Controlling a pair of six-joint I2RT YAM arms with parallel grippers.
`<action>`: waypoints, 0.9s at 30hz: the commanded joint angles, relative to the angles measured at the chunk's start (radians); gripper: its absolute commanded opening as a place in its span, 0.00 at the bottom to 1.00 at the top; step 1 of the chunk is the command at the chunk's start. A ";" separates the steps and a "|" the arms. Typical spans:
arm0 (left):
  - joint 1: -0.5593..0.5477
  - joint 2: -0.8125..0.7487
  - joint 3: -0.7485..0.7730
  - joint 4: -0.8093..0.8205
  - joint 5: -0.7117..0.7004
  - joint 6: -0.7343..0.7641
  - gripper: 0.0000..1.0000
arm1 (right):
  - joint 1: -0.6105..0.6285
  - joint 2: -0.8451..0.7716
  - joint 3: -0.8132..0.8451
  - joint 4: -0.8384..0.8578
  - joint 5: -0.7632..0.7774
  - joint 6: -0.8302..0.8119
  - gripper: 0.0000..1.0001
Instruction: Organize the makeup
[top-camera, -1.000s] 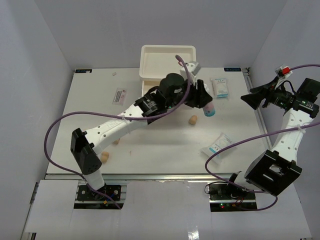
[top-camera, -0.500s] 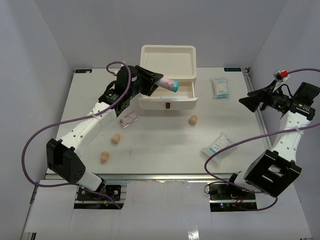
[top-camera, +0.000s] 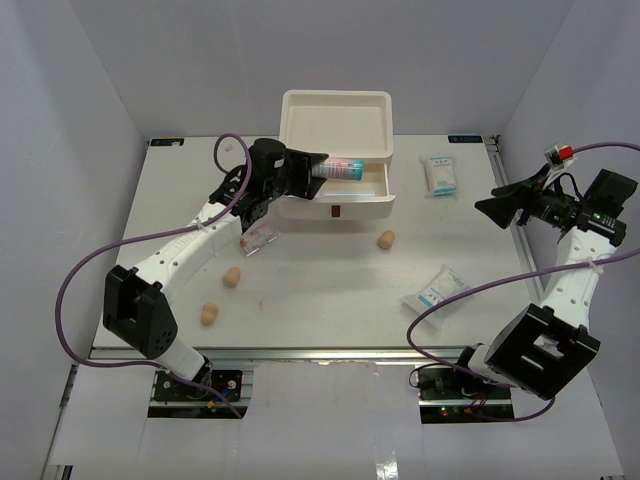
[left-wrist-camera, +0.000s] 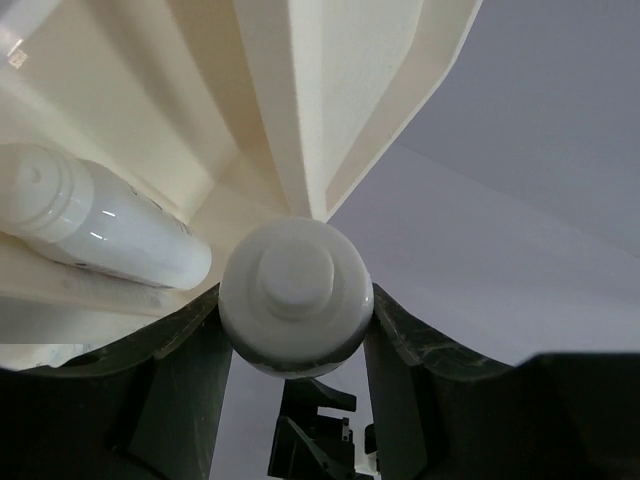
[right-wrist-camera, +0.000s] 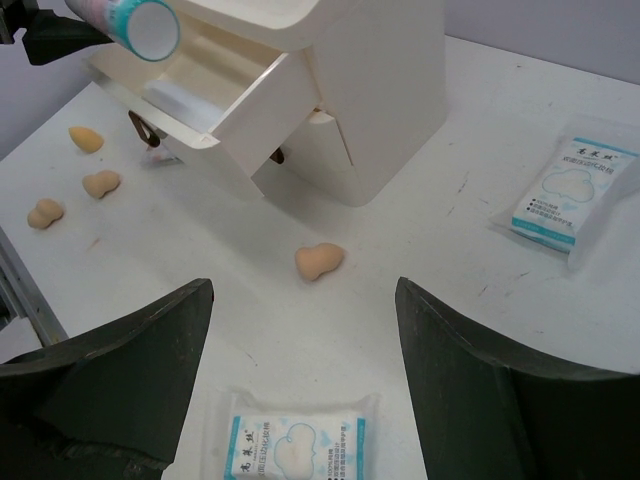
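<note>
bottle (top-camera: 338, 168) over open drawer (top-camera: 335, 208), second bottle (left-wrist-camera: 100, 228) inside

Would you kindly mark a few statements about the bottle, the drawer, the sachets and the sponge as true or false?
1. The left gripper holds a bottle at the open drawer. True.
2. The drawer is empty. False: a second white bottle already lies inside it.
3. The right gripper grips a sachet. False: its jaws are open and hold nothing. The two sachets lie on the table.
4. A tan sponge lies on the table near the box. True.
</note>
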 joint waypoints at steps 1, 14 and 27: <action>0.000 0.000 0.014 0.076 0.044 -0.064 0.72 | -0.001 -0.026 -0.006 0.021 -0.032 0.004 0.80; 0.004 -0.059 0.054 0.099 0.068 0.061 0.86 | 0.111 -0.041 0.028 -0.095 -0.146 -0.203 0.79; 0.032 -0.258 0.108 0.053 0.040 1.058 0.63 | 0.900 0.048 0.171 -0.531 0.314 -0.976 0.31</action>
